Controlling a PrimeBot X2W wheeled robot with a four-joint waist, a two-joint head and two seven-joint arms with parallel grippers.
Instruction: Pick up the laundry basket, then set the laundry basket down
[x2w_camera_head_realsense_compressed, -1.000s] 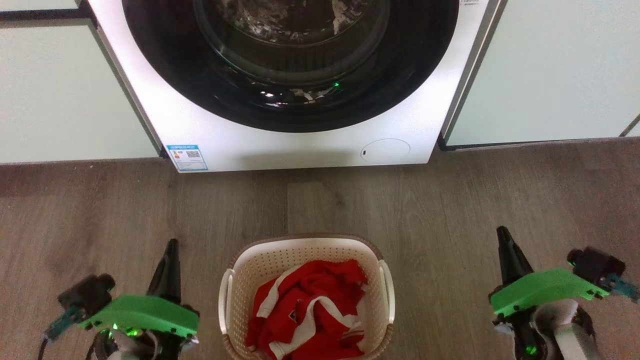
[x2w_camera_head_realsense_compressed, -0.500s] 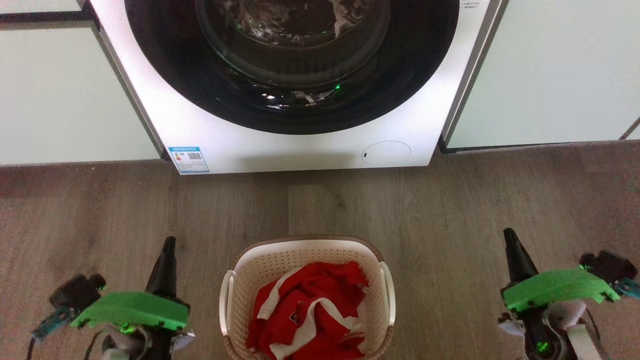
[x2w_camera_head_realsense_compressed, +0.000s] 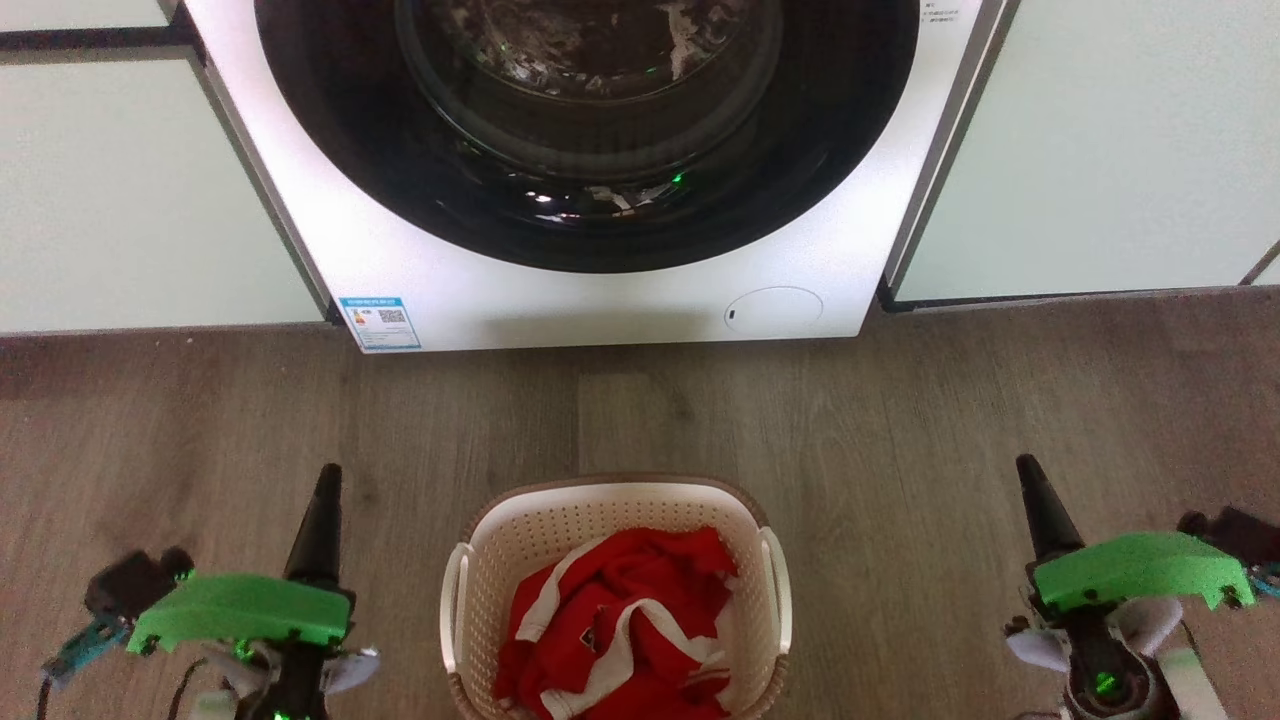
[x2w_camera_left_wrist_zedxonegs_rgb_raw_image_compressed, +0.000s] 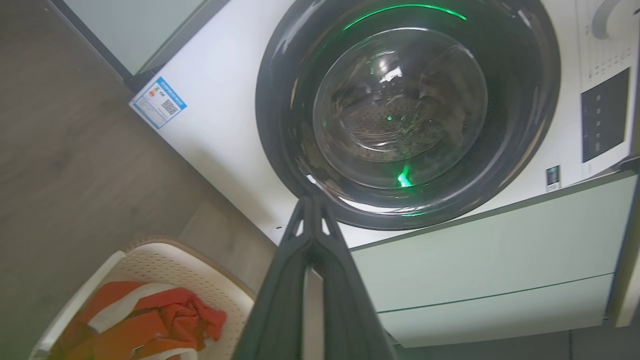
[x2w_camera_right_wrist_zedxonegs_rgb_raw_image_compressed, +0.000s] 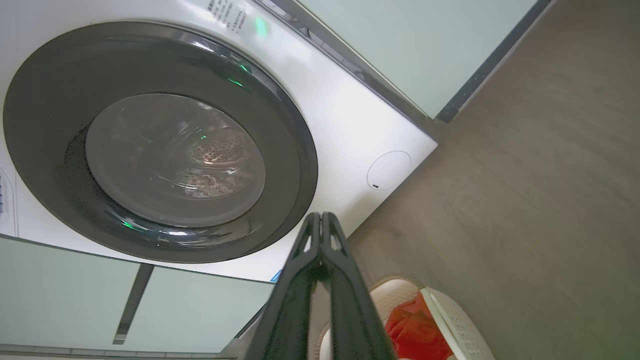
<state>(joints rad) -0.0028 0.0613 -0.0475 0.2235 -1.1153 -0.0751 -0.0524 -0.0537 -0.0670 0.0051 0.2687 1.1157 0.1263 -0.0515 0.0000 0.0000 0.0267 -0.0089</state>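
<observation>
The laundry basket (x2w_camera_head_realsense_compressed: 600, 492), cream perforated plastic with a brown rim and white side handles, stands on the wooden floor at the bottom centre of the head view. A red-and-white garment (x2w_camera_head_realsense_compressed: 620, 620) lies crumpled inside it. My left gripper (x2w_camera_head_realsense_compressed: 327, 478) is shut and hovers left of the basket, apart from it. On the other side my right gripper (x2w_camera_head_realsense_compressed: 1028, 468) is shut too, farther from the basket. The left wrist view has the left gripper (x2w_camera_left_wrist_zedxonegs_rgb_raw_image_compressed: 312, 202) with fingers pressed together and the basket (x2w_camera_left_wrist_zedxonegs_rgb_raw_image_compressed: 170, 262) at lower left. In the right wrist view the shut right gripper (x2w_camera_right_wrist_zedxonegs_rgb_raw_image_compressed: 320, 218) sits beside the basket (x2w_camera_right_wrist_zedxonegs_rgb_raw_image_compressed: 452, 320).
A white front-loading washing machine (x2w_camera_head_realsense_compressed: 600, 300) with a dark round door stands just beyond the basket. Pale green cabinet fronts (x2w_camera_head_realsense_compressed: 130, 200) flank it, the other one (x2w_camera_head_realsense_compressed: 1120, 150) at the right. Bare wooden floor (x2w_camera_head_realsense_compressed: 900, 420) lies between machine and basket and to both sides.
Both grippers have drifted outward, away from the basket, still shut. The whole head picture has slid slightly down, so the camera moved. The basket stays on the floor.
</observation>
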